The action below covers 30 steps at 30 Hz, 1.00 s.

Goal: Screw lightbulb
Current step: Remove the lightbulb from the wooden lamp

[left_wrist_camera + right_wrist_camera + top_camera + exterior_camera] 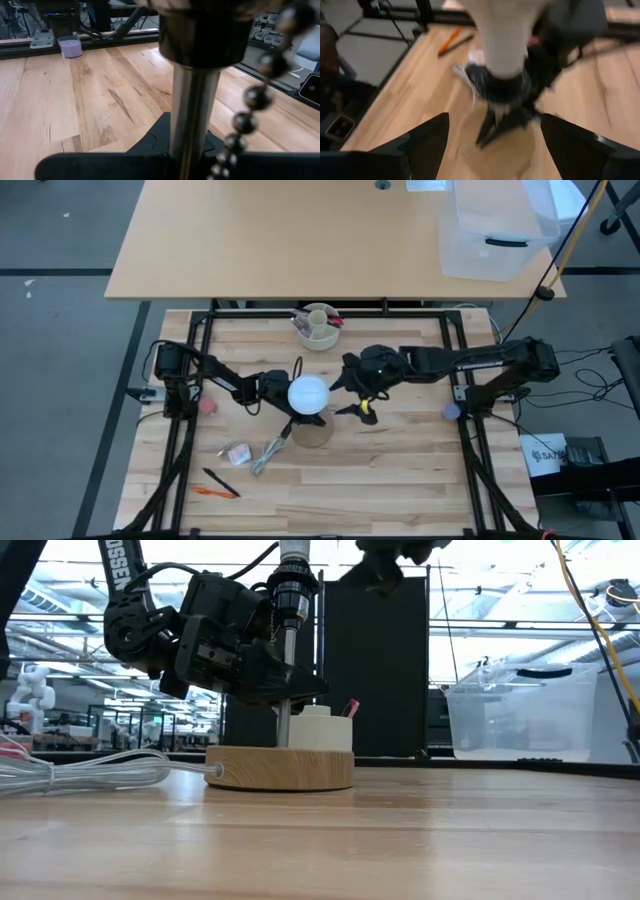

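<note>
White letters "OSSEN", cut off at the start, run along the dark upper arm link (122, 565); nothing else is legible.

a pale wooden plank worktable (400, 480) fills the lower half of the high view, ringed by a black metal frame (210, 315). above it stands a light tan desk (250, 240) bearing a clear plastic storage bin (498, 230) at upper right. grey floor (60, 330) lies at left. bright ceiling lights (60, 580) show upper left in the low view
</note>
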{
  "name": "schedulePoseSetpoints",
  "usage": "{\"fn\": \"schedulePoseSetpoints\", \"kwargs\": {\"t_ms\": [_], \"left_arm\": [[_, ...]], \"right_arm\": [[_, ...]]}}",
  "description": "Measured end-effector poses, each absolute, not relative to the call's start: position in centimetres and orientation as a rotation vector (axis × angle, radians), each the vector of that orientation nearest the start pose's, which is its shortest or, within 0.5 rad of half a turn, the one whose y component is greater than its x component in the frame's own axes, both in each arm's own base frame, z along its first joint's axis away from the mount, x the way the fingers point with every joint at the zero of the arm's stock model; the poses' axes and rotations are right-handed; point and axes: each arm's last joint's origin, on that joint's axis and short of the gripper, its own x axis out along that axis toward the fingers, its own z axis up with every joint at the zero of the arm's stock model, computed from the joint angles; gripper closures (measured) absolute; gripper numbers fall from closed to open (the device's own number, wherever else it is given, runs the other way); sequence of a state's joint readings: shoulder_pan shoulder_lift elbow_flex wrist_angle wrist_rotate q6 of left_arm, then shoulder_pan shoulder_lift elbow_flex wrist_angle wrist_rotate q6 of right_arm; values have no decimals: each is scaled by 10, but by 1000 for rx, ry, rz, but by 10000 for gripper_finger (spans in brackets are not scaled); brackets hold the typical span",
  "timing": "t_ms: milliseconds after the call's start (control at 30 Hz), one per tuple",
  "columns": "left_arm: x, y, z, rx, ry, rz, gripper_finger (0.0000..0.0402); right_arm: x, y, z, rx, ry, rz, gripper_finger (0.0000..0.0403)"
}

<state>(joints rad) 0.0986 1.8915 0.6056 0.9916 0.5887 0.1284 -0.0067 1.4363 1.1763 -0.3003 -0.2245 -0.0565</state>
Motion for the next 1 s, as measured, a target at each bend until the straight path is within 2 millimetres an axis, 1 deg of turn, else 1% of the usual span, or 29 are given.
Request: {"fn": "schedulePoseSetpoints", "kwargs": {"t_ms": [67,167,267,400,600,800,933,1000], "left_arm": [[318,15,109,25,246,-503,379],[318,15,110,26,242,-495,379],[319,17,110,21,245,-450,379],[320,19,110,19,249,-376,379],[321,21,111,15,249,-283,379],[321,22,111,5,253,-235,379],[321,22,111,4,252,-232,379],[321,22,111,2,253,-232,379]], "right_arm": [[313,3,312,22,564,185,94],[313,6,315,20,539,154,94],[322,13,315,6,485,137,94],[334,24,305,-26,467,66,94],[348,40,293,-18,434,-130,94],[361,60,281,-70,354,-285,94],[365,69,283,-90,285,-316,94],[364,71,285,-113,266,-370,94]]}}
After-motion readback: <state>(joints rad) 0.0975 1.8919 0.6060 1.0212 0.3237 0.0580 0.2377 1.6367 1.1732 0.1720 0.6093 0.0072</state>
